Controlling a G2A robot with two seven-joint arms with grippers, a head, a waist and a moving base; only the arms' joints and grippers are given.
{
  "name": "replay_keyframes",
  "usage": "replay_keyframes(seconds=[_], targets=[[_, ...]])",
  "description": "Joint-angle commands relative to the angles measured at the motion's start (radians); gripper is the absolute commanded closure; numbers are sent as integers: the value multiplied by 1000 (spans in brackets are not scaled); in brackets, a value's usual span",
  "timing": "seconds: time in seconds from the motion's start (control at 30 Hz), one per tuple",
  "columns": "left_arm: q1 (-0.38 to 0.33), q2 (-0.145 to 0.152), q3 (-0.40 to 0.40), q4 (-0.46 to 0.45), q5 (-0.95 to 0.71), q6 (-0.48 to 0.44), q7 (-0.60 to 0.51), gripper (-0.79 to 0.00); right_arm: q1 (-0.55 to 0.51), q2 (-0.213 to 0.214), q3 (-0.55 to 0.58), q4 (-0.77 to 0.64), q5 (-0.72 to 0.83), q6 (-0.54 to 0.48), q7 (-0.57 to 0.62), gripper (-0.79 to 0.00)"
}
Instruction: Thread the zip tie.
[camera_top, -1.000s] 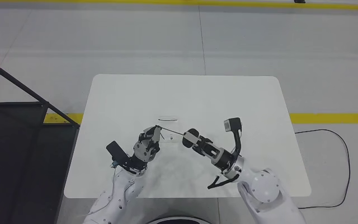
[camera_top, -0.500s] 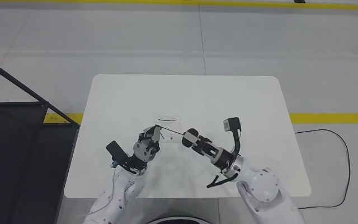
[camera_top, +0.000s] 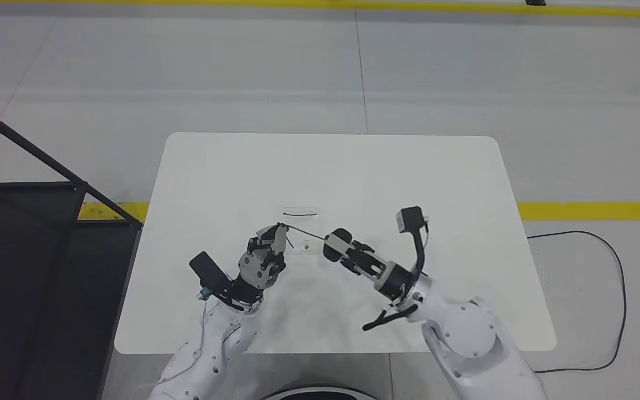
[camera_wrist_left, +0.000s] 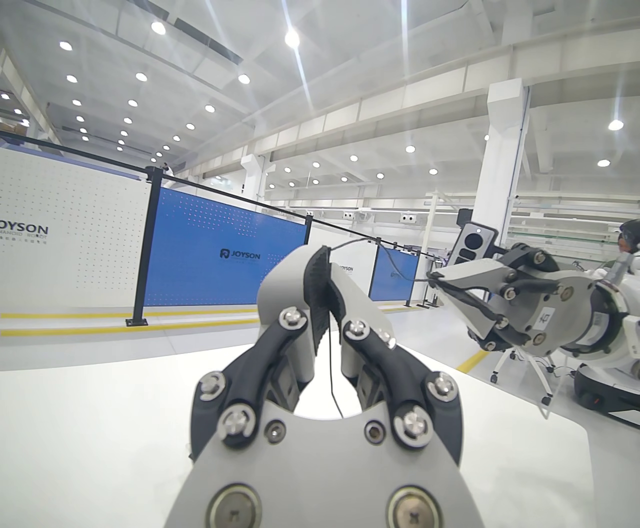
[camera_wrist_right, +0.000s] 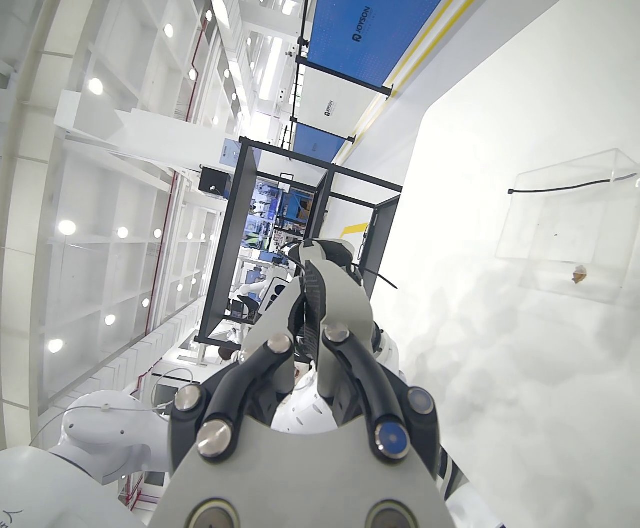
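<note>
A thin black zip tie (camera_top: 308, 235) stretches between my two grippers high above the white table (camera_top: 420, 180). My left gripper (camera_top: 277, 238) is shut on one end. In the left wrist view the zip tie (camera_wrist_left: 331, 370) runs down between the shut pads (camera_wrist_left: 316, 280) and arcs across to the right gripper (camera_wrist_left: 434, 278). My right gripper (camera_top: 334, 241) is shut on the other end. In the right wrist view a short tail of the zip tie (camera_wrist_right: 384, 280) sticks out beside the closed right gripper (camera_wrist_right: 309, 262).
A second black zip tie (camera_top: 300, 212) lies just beyond the grippers, on top of a clear plastic box (camera_wrist_right: 560, 250), where it shows as a second zip tie (camera_wrist_right: 565, 188). A small tan scrap (camera_wrist_right: 580, 274) sits in the box.
My right arm has shifted slightly left, toward the left gripper. The left arm has stayed put.
</note>
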Motion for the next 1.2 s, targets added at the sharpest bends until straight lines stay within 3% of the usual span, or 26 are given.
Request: replay_keyframes(seconds=[0.0, 0.53, 1.17], targets=[[0, 0, 0, 0, 0, 0, 0, 0, 5, -1, -5, -2, -15, 22, -4, 0], [0, 0, 0, 0, 0, 0, 0, 0, 33, -7, -46, -8, -98, 123, -30, 0], [0, 0, 0, 0, 0, 0, 0, 0, 15, -8, -11, 27, 29, -106, 5, 0]])
